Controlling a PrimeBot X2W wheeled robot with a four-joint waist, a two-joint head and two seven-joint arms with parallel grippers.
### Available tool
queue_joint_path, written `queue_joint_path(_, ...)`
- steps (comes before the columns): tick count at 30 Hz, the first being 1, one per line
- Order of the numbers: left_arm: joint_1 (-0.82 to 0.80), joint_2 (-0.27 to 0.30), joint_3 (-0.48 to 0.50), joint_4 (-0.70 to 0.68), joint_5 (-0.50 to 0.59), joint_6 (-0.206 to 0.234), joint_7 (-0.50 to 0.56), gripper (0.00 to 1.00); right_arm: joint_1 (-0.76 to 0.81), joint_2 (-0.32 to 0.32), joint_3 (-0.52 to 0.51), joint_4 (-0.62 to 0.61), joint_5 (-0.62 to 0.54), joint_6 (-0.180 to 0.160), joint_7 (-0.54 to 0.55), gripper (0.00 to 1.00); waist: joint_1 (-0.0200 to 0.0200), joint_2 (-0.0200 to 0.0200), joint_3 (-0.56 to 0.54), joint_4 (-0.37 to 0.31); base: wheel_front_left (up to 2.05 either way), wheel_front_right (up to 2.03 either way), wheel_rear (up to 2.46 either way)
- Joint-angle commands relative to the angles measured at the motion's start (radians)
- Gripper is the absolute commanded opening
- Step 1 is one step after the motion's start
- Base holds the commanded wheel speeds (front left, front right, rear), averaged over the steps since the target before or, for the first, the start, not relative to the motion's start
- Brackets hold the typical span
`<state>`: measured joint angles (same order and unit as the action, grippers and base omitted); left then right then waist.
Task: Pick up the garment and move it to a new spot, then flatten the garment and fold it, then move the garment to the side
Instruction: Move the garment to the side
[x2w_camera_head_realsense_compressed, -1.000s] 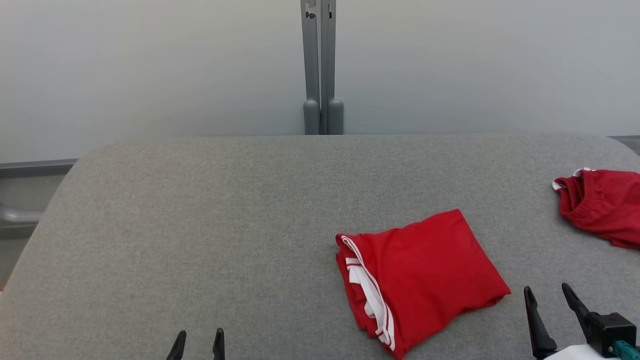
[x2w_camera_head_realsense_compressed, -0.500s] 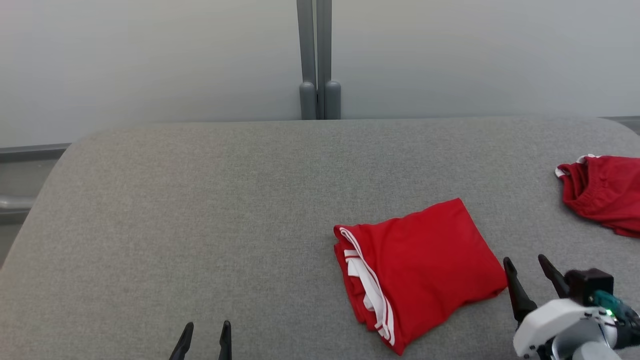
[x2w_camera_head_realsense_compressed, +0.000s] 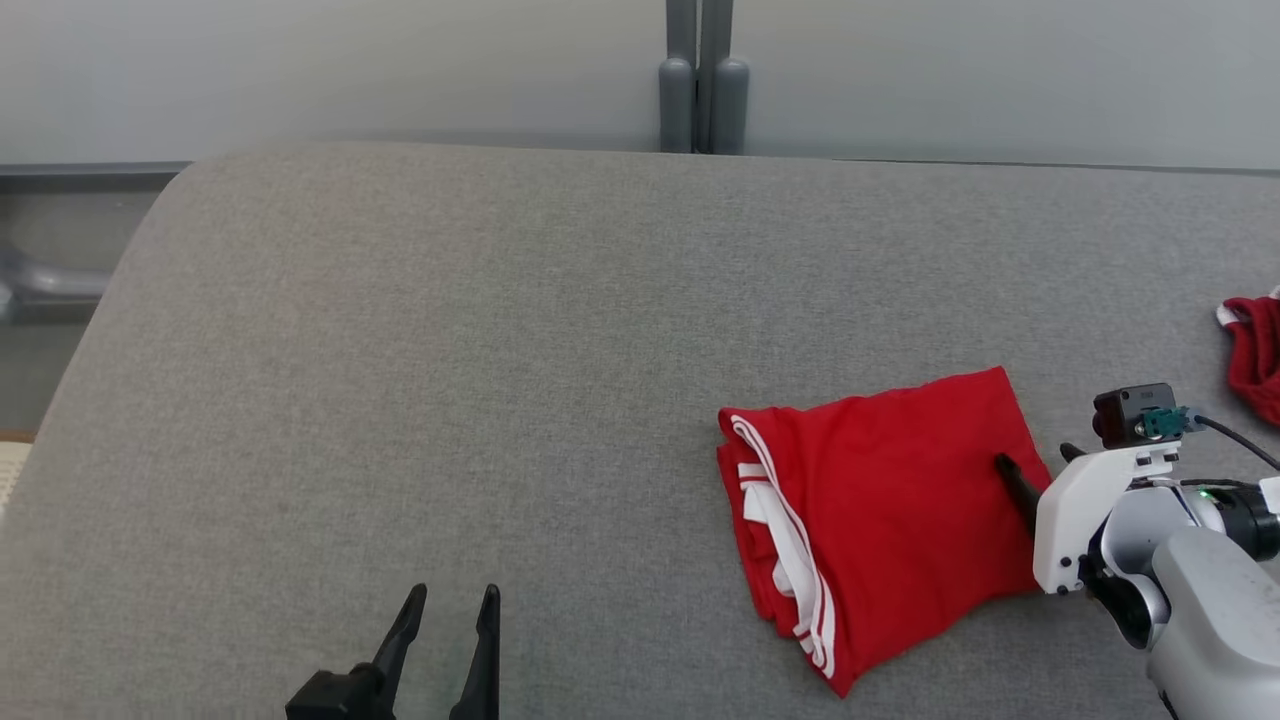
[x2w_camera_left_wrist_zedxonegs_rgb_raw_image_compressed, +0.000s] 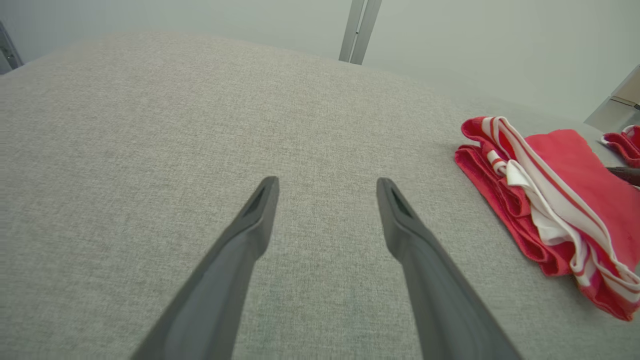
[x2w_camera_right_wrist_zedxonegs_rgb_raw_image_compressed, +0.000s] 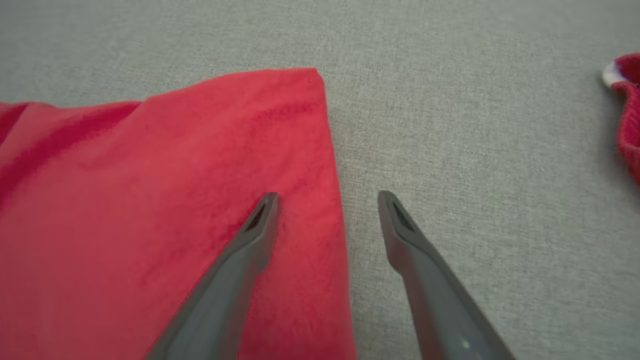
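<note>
From the head view I count two red pieces: the folded garment (x2w_camera_head_realsense_compressed: 880, 520) lies right of centre on the grey table (x2w_camera_head_realsense_compressed: 450, 350), its striped hem facing left. It is near-square, so I can't call its long axis, and there is bare room to its left; a second garment (x2w_camera_head_realsense_compressed: 1255, 355) sits at the right edge. On the left wrist view my left gripper (x2w_camera_left_wrist_zedxonegs_rgb_raw_image_compressed: 327, 187) hovers spread over bare table. On the right wrist view my right gripper (x2w_camera_right_wrist_zedxonegs_rgb_raw_image_compressed: 327, 200) is spread astride the garment's right edge, gripping nothing.

The left gripper (x2w_camera_head_realsense_compressed: 454, 592) sits low, jaws parted and empty, pointing forward. The right gripper (x2w_camera_head_realsense_compressed: 1034, 456) reaches in from its pale forearm (x2w_camera_head_realsense_compressed: 1215, 610), jaws likewise parted, gripping nothing.
</note>
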<state>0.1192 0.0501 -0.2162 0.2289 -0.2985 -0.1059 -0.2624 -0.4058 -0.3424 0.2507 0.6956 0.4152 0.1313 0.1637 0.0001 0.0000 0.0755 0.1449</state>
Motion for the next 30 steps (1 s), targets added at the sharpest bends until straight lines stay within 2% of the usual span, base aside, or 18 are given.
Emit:
queue_joint_path(1,-0.024,0.002,-0.001,-0.002,-0.006,0.000,-0.003,1.00,-0.008,0.000,0.009,0.018,0.016,-0.001,0.016,1.00,-0.0001,0.0000,0.036,0.042,0.00,0.00,0.00)
queue_joint_path(6,-0.036,0.002,-0.002,-0.007,-0.008,0.004,-0.003,1.00,-0.006,0.006,0.041,0.072,0.077,-0.001,0.094,1.00,-0.0001,0.0000,0.056,0.060,0.00,0.00,0.00)
queue_joint_path(7,-0.039,0.002,-0.001,-0.009,-0.010,0.004,-0.003,1.00,-0.015,0.002,0.024,0.081,0.094,-0.001,0.082,0.34,-0.0001,0.0000,0.061,0.061,0.00,0.00,0.00)
queue_joint_path(8,-0.040,0.002,-0.001,-0.010,-0.011,0.005,-0.003,1.00,-0.021,0.007,0.001,0.090,0.117,-0.002,0.078,0.00,-0.0001,0.0000,0.063,0.061,0.00,0.00,0.00)
queue_joint_path(12,-0.048,0.002,0.003,-0.021,-0.024,0.006,-0.003,1.00,-0.071,0.003,-0.051,0.075,0.193,-0.002,0.073,0.00,-0.0001,0.0000,0.077,0.050,0.00,0.00,0.00)
queue_joint_path(18,-0.064,0.002,0.001,-0.039,-0.027,0.003,-0.003,1.00,-0.208,-0.096,-0.112,-0.025,0.249,-0.002,0.098,0.00,-0.0001,0.0000,0.095,0.008,0.00,0.00,0.00)
queue_joint_path(24,-0.081,0.002,-0.011,-0.051,-0.033,-0.005,-0.003,1.00,-0.334,-0.197,-0.214,-0.069,0.205,-0.001,0.166,0.00,-0.0001,0.0000,0.135,-0.030,0.00,0.00,0.00)
queue_joint_path(30,-0.089,0.002,-0.012,-0.050,-0.023,-0.008,-0.003,1.00,-0.369,-0.257,-0.348,-0.096,0.139,-0.001,0.235,0.00,-0.0001,0.0000,0.172,-0.057,0.00,0.00,0.00)
